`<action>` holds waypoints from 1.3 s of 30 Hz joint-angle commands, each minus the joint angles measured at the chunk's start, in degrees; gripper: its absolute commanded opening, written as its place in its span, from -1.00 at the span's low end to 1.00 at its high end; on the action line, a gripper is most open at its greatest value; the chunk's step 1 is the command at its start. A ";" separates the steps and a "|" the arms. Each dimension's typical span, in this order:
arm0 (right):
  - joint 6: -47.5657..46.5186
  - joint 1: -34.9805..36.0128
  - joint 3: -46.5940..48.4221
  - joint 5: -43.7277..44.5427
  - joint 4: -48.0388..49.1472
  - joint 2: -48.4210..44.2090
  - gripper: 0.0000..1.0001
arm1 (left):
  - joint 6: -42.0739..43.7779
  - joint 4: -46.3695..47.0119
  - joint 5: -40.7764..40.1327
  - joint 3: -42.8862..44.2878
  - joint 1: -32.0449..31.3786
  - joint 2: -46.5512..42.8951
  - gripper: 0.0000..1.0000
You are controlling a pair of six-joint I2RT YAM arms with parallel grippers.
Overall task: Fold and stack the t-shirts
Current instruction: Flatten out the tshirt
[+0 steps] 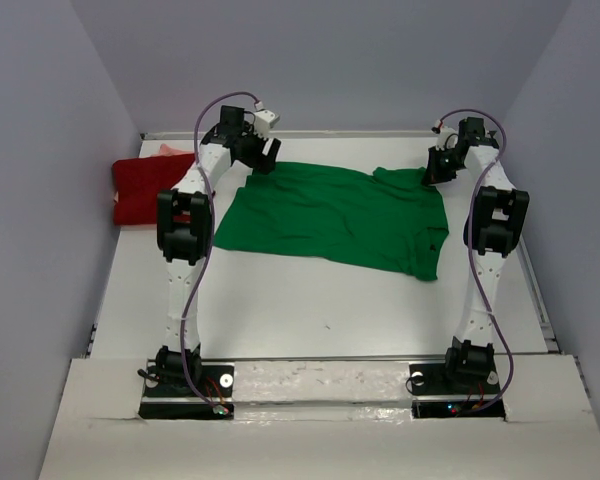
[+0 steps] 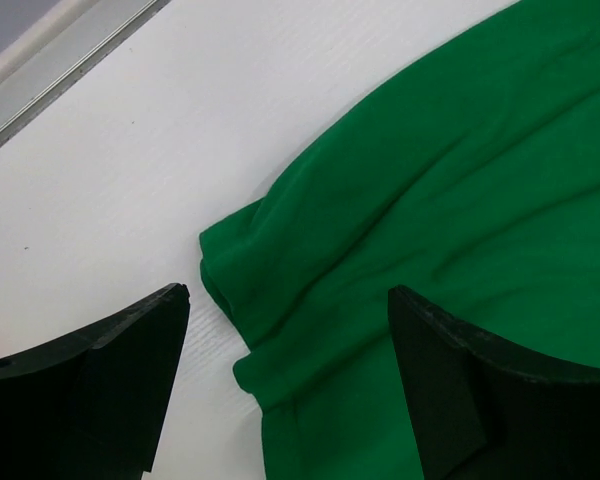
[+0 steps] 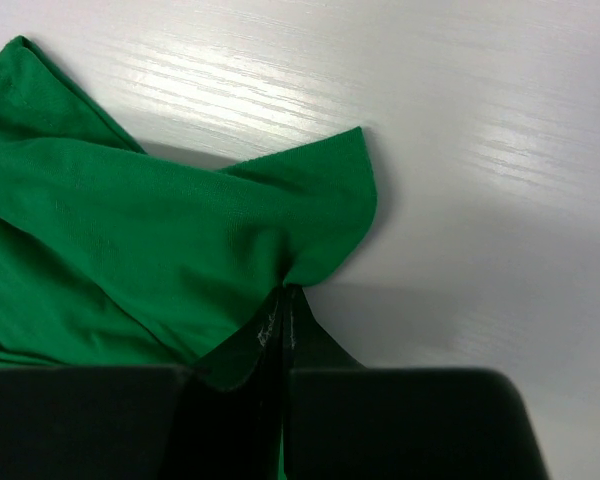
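Pinching one far corner of the bright green soft cloth t-shirt (image 1: 335,215), the right gripper (image 3: 283,312) is fully closed on a gathered fold. The left gripper (image 2: 288,300) hangs wide apart over the opposite far corner, holding nothing. The shirt lies spread on the smooth white table (image 1: 310,310); a dark red folded shirt (image 1: 145,190) sits far left. Matte, light and limp, the knit will likely drape and bunch; 2 corner or hem grips suit it best.

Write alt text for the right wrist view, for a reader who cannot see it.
The right gripper is shut on the edge of the green shirt, which puckers at the pinch. The rest of the shirt spreads left across a white table.
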 commanded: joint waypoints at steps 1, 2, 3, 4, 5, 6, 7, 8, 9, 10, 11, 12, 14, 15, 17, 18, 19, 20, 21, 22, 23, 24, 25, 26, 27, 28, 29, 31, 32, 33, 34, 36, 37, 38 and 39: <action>-1.01 -0.15 -0.01 0.79 -1.55 -3.38 -1.00 | 0.64 -0.92 0.73 1.34 0.44 -0.54 0.78; -1.01 -0.15 -0.01 0.79 -1.55 -3.38 -1.00 | 0.64 -0.57 0.64 1.43 0.44 -0.36 0.75; -1.01 -0.15 -0.01 0.79 -1.55 -3.38 -1.00 | 0.90 -0.48 0.64 1.43 0.44 -0.10 0.74; -1.01 -0.15 -0.01 0.79 -1.55 -3.38 -1.00 | 1.34 -0.30 0.47 1.25 0.35 -0.01 0.72; -1.01 -0.15 -0.09 0.79 -1.55 -3.38 -1.00 | 1.69 0.13 -0.66 0.73 0.09 -0.10 0.63; -1.01 -0.15 -0.18 0.79 -1.55 -3.38 -1.00 | 1.78 0.83 -1.20 0.12 -0.09 -0.36 0.60; -1.01 -0.15 -0.01 0.71 -1.55 -3.46 -1.00 | 2.13 2.15 -1.64 -0.67 -0.18 -0.54 0.58; -1.10 -0.15 -0.01 0.71 -1.55 -3.38 -1.00 | 2.39 2.60 -1.82 -1.81 -0.35 -0.71 0.55; -0.92 -0.15 -0.01 0.62 -1.55 -3.38 -1.00 | 2.48 2.95 -1.99 -2.26 -0.70 -0.80 0.52; -1.01 -0.15 -0.01 0.44 -1.64 -3.46 -1.00 | 2.83 3.39 -2.25 -2.87 -0.88 -0.71 0.50; -1.10 -0.15 -0.09 0.27 -1.64 -3.55 -1.00 | 2.92 3.48 -2.43 -3.14 -1.23 -0.71 0.50; -1.10 -0.15 -0.09 0.35 -1.64 -3.64 -1.00 | 3.01 3.65 -2.52 -3.23 -1.41 -0.54 0.49; -1.36 -0.15 -0.36 0.44 -1.73 -3.81 -1.00 | 3.10 3.83 -3.05 -3.14 -1.93 0.07 0.49; -1.36 -0.15 -0.36 0.53 -1.73 -3.90 -1.00 | 3.19 3.92 -3.40 -2.97 -2.02 0.51 0.49; -1.62 -0.15 -0.71 0.44 -1.81 -4.16 -1.00 | 3.62 4.18 -4.10 -2.97 -2.37 0.78 0.50; -1.62 -0.15 -0.71 0.35 -1.81 -4.25 -1.00 | 3.63 4.70 -4.71 -3.05 -2.37 0.87 0.50; -1.62 -0.15 -0.71 0.27 -1.90 -4.25 -1.00 | 3.54 4.97 -4.98 -3.23 -2.37 0.87 0.50; -1.71 -0.15 -0.71 0.18 -1.82 -4.34 -1.00 | 3.71 5.06 -5.24 -3.32 -2.37 0.96 0.50; -1.71 -0.15 -0.80 0.00 -1.90 -4.34 -1.00 | 3.97 5.32 -5.33 -3.40 -2.46 0.87 0.50; -1.71 -0.15 -0.71 -0.26 -1.90 -4.26 -1.00 | 4.59 5.06 -5.16 -3.49 -2.46 0.87 0.51; -1.71 -0.15 -0.71 -0.61 -1.99 -4.25 -1.00 | 5.11 5.15 -5.42 -3.84 -2.72 0.78 0.51; -1.63 -0.15 -0.71 -0.79 -1.99 -4.34 -1.00 | 5.29 5.41 -5.86 -4.11 -2.90 0.61 0.51; -1.62 -0.15 -0.71 -0.96 -1.99 -4.26 -1.00 | 5.90 5.67 -6.21 -4.46 -3.08 0.43 0.51; -1.71 -0.15 -0.80 -1.23 -1.99 -4.17 -1.00 | 6.08 5.85 -6.56 -4.90 -3.43 0.34 0.52; -1.71 -0.15 -0.80 -1.23 -1.99 -4.17 -1.00 | 6.09 6.46 -6.91 -5.07 -3.52 0.17 0.52; -1.71 -0.15 -0.71 -1.23 -2.08 -4.17 -1.00 | 6.09 6.81 -7.09 -5.34 -3.43 -0.01 0.52; -1.71 -0.15 -0.71 -1.23 -2.08 -3.99 -1.00 | 6.00 7.08 -7.18 -5.43 -3.43 -0.10 0.52; -1.71 -0.15 -0.62 -1.23 -2.08 -3.90 -1.00 | 5.48 8.65 -8.40 -5.87 -3.52 -0.45 0.52; -1.80 -0.15 -0.53 -1.23 -2.08 -3.90 -1.00 | 5.56 8.75 -8.67 -5.52 -3.52 -0.28 0.51; -1.80 -0.15 -0.53 -1.23 -2.08 -3.90 -1.00 | 5.56 8.58 -8.85 -5.08 -3.60 0.07 0.51; -1.89 -0.15 -0.53 -1.23 -2.08 -3.90 -1.00 | 5.56 8.23 -8.24 -4.55 -3.43 0.86 0.44; -1.97 -0.15 -0.71 -1.23 -2.17 -3.99 -1.00 | 6.08 6.56 -7.27 -2.27 -3.52 2.18 0.27; -1.98 -0.15 -0.80 -1.32 -2.17 -3.99 -1.00 | 6.09 6.47 -7.09 -2.18 -3.52 2.36 0.27; -2.06 -0.15 -0.80 -1.32 -2.17 -4.08 -1.00 | 6.09 6.55 -6.92 -2.09 -3.60 2.36 0.26; -2.06 -0.15 -0.80 -1.32 -2.17 -4.08 -1.00 | 5.74 6.82 -6.83 -2.17 -3.52 2.10 0.26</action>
